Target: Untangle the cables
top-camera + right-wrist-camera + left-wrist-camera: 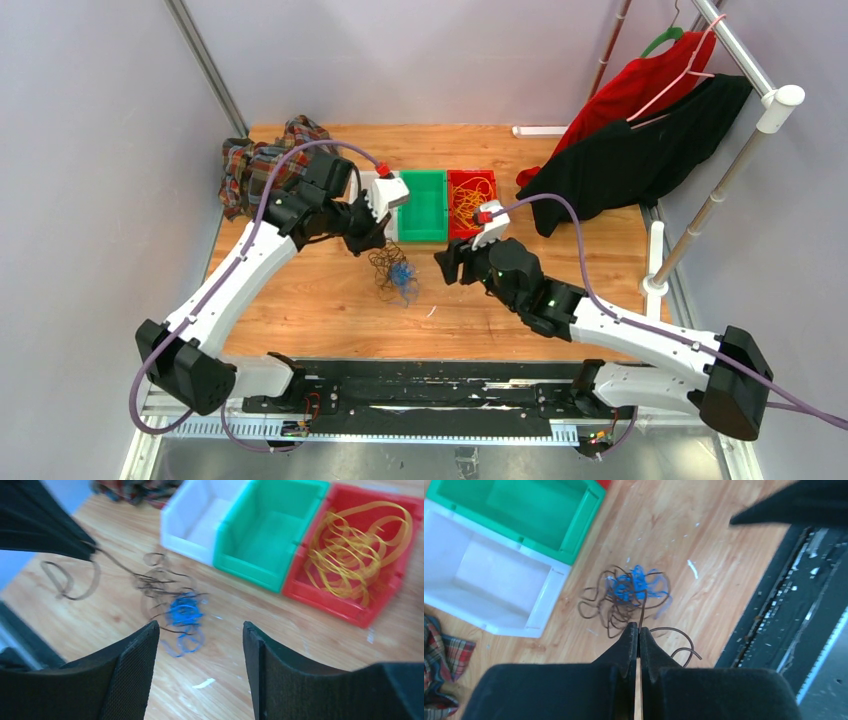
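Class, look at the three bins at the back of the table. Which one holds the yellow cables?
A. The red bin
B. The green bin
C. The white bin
A: the yellow cables lie coiled inside the red bin, while the green bin and the white bin show no cables inside.

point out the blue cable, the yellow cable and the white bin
blue cable [630, 586], left wrist view, middle of its bunch
yellow cable [350, 550], right wrist view, middle of its loops
white bin [494, 572], left wrist view, its bare floor
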`<action>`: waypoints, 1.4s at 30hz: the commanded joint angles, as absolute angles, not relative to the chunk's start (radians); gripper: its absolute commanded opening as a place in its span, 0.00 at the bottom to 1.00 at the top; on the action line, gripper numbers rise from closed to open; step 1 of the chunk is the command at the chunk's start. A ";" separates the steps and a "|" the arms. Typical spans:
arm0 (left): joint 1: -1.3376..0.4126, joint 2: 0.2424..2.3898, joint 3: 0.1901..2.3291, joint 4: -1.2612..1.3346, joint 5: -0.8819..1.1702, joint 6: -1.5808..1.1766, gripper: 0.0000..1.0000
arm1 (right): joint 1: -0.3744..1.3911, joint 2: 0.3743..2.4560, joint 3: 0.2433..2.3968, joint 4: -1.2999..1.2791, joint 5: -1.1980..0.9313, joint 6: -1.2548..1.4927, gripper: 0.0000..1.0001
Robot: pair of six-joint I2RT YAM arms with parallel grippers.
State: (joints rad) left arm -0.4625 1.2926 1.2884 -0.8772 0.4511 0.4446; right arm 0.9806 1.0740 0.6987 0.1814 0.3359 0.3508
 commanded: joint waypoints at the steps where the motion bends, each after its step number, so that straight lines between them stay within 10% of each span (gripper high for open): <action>1: -0.491 1.281 1.361 -0.964 0.521 0.357 0.01 | 1.061 1.102 0.770 0.326 0.283 0.294 0.64; 11: -0.530 1.277 1.515 -1.046 0.591 0.312 0.01 | 1.124 1.239 0.857 0.395 0.272 0.260 0.65; 19: -0.538 1.275 1.655 -1.138 0.737 0.396 0.01 | 1.123 1.298 0.850 0.484 0.349 0.237 0.43; 32: -0.538 1.370 2.101 -1.136 0.711 0.381 0.00 | 1.121 1.422 0.716 0.577 0.356 0.314 0.35; 42: -0.537 1.342 1.998 -0.967 0.282 0.439 0.00 | 1.120 1.355 0.570 0.590 0.397 0.345 0.60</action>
